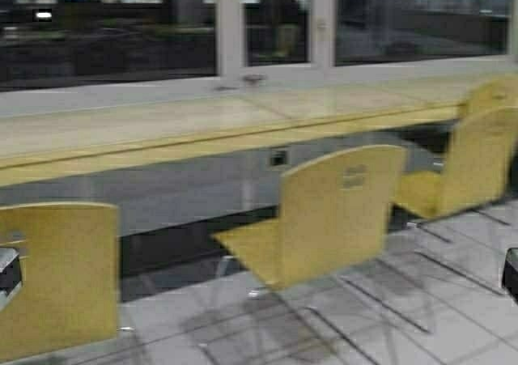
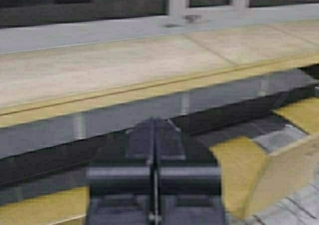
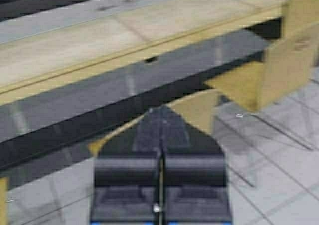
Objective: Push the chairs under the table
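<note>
Desk: the long pale-wood desk (image 1: 162,126) is seen running across the high view below the windows (image 1: 113,25), with a thick yellowish front edge facing the robot.
Chairs: four tan-yellow chairs are counted in the high view, all pulled out onto the tiled floor (image 1: 453,316).
Left chair: the left chair (image 1: 61,276) is seen by its backrest only, close to the robot, directly ahead of the left arm.
Middle chair: the middle chair (image 1: 324,215) is turned at an angle, its seat pointing toward the desk and leftward; it is judged not to be tucked in.
Right chair: the right chair (image 1: 469,167) is set nearer the desk, seat partly toward the edge, also angled; a further backrest lies behind it.
Left gripper: the left gripper (image 2: 154,150) is held low and level, aimed at the desk front; jaws pressed together, nothing pinched. A closed blunt tip is judged suited to pushing a backrest.
Right gripper: the right gripper (image 3: 162,135) is held likewise, jaws pressed together and empty, with the middle chair's seat just beyond it.
Contact: no touch between either gripper and any chair can be confirmed.
Progress: early; no chair is yet judged to be under the desk.
Risk: an off-centre push on an angled chair is expected to rotate it rather than slide it in.
</note>
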